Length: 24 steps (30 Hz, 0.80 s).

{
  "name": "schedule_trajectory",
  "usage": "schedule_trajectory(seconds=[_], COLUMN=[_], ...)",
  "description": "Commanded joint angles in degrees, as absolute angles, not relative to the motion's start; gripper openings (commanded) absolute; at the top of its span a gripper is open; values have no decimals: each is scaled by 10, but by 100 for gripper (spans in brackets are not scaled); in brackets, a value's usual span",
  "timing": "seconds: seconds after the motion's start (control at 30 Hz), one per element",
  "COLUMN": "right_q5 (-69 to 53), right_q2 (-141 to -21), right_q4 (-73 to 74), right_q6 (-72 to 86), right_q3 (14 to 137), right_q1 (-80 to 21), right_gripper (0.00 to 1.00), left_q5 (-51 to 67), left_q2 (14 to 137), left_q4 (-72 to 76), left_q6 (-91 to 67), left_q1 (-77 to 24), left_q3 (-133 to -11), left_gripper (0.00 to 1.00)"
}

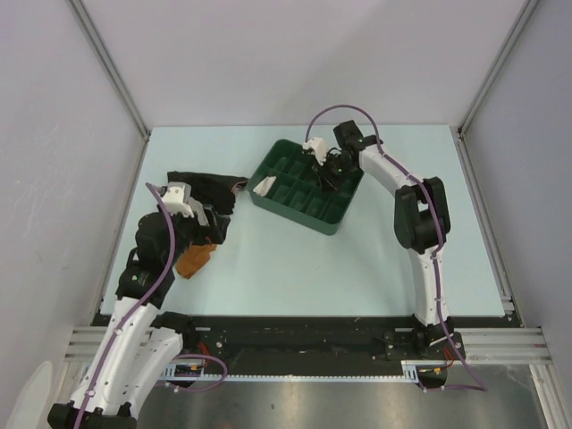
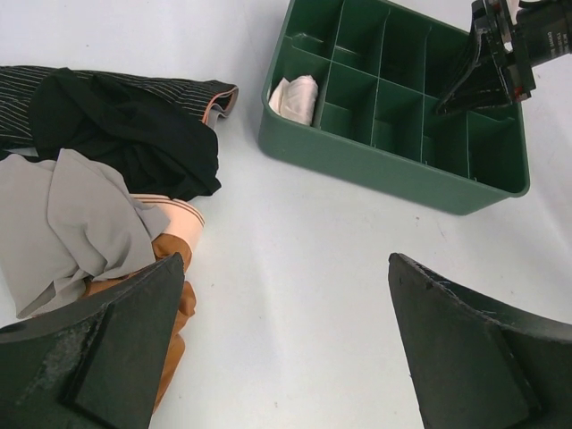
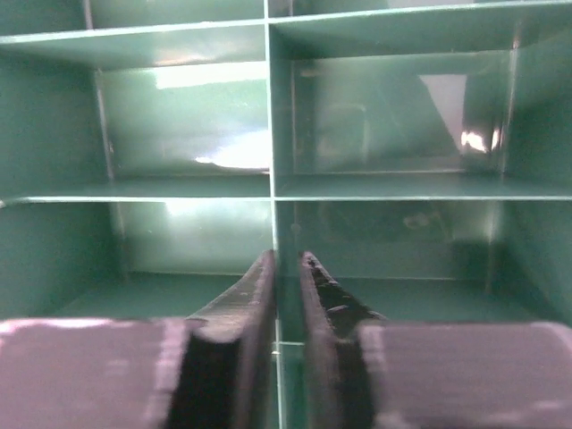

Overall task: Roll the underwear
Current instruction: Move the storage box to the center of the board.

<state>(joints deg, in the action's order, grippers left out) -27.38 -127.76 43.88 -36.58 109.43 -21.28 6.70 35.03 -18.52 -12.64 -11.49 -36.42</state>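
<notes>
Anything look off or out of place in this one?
The right gripper sits inside the green tray, fingers apparently closed around a divider rather than fabric; the underwear lies in a corner compartment away from it.

The left tool (image 2: 286, 268) gapes wide along the bottom edge. White underwear (image 2: 295, 96) sits in the green tray's (image 2: 384, 170) left-end compartment, upper middle. A black garment (image 2: 125, 134), grey cloth (image 2: 71, 223) and orange-brown garment (image 2: 174, 255) are heaped at left.

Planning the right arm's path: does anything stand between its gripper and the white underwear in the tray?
Yes. The right gripper is down among the cells of the green tray, and the underwear lies in a corner cell several cells away. Upright dividers stand between them; lifting first looks necessary.
</notes>
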Motion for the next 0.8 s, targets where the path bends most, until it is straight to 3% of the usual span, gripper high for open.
schedule_trajectory(seconds=[0.0, 0.13, 0.77], right_q5=[-249, -245, -240], right_q2=[-1284, -1280, -1333], right_q4=[421, 401, 391], right_q6=[-350, -327, -331], right_q3=[1114, 1119, 1214], right_q1=[-214, -206, -129], right_gripper=[9, 0, 0], left_q5=[68, 65, 71], left_q2=[337, 333, 353], left_q4=[-193, -194, -185], left_q6=[-139, -140, -146], left_q1=[-112, -112, -112], left_q3=[-362, -360, -366], left_gripper=[100, 100, 100])
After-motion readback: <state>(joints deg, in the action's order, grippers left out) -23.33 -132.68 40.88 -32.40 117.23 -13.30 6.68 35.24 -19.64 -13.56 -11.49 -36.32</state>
